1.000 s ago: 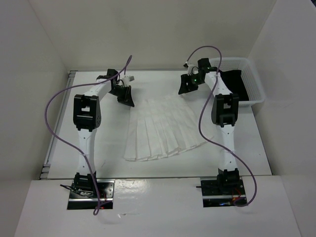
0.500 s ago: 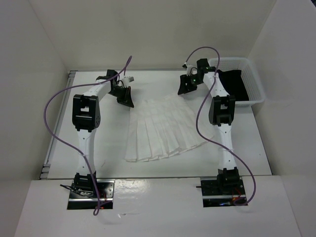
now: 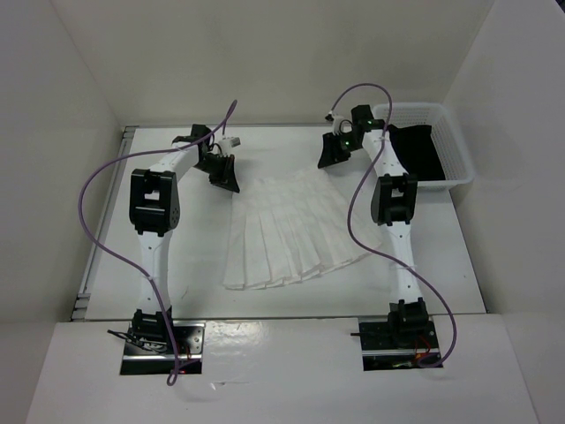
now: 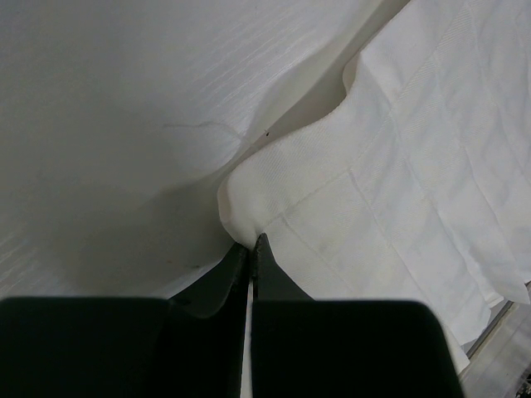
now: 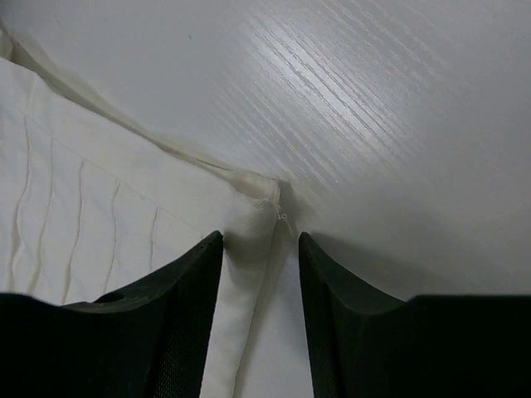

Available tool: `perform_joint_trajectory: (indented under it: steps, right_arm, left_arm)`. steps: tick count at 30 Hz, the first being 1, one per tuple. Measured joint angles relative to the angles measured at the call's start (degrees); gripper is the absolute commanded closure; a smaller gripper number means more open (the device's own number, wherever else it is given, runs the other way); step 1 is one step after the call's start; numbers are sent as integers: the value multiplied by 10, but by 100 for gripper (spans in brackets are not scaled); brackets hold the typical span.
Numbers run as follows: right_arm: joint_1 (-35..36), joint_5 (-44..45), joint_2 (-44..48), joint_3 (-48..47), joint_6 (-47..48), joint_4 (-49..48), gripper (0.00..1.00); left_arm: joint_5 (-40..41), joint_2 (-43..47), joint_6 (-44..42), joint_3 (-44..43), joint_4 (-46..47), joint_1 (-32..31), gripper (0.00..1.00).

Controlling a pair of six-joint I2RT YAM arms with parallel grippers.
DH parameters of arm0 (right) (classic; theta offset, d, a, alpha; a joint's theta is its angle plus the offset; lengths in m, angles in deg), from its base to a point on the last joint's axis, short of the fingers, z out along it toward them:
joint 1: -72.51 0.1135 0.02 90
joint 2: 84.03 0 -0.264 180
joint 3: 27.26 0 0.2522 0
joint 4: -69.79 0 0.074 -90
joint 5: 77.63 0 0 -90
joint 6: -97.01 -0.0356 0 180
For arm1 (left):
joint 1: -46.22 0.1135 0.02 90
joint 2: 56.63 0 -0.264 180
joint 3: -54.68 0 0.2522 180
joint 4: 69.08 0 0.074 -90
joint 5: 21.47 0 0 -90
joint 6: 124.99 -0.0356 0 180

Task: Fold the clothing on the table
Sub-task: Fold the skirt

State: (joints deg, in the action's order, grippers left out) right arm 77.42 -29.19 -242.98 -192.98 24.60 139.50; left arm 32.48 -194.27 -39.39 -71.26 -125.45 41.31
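Clothing (image 3: 291,234) lies fanned out mid-table (image 3: 199,265), narrow end far. Left gripper (image 4: 249,245) is pinched tight on the far-left corner, which sits slightly raised. Right gripper (image 5: 260,240) is half open, jaws straddling the far-right corner, nothing gripped yet. Best: close deep on that hem, then lift both corners level and bring them toward the near edge together.

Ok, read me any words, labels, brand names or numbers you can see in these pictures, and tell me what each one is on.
None: no text can be read in any view. The clothing is plain white pleated fabric, and the table and the basket carry no print. The only sign is a small green light glowing on the right arm.
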Motion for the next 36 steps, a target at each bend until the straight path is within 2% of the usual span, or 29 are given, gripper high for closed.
perform_joint_trajectory:
  steps: [9,12,16,17,20,25,30,36]
  right_arm:
    - [14,-12,-15,-23,3,12,57]
    - [23,-11,-21,-34,3,15,61]
    - [30,-9,-25,-36,5,17,77]
    - [31,-9,-26,-38,5,17,84]
    - [32,0,-27,-42,3,22,92]
    - [32,17,-27,-46,0,29,97]
    - [32,58,-16,-43,-8,29,100]
    - [34,118,28,-24,-31,17,100]
  left_arm:
    - [2,0,0,0,-1,-2,98]
    - [2,0,-2,-1,-3,-3,98]
    - [2,0,-2,-3,-10,-5,98]
    - [4,0,-2,-4,-12,-6,98]
    - [12,-1,-4,-11,-19,-8,98]
    - [39,-14,-16,-48,-41,-13,98]
    - [60,-68,-18,-163,-76,-13,98]
    - [71,-184,-19,-428,-142,-7,99]
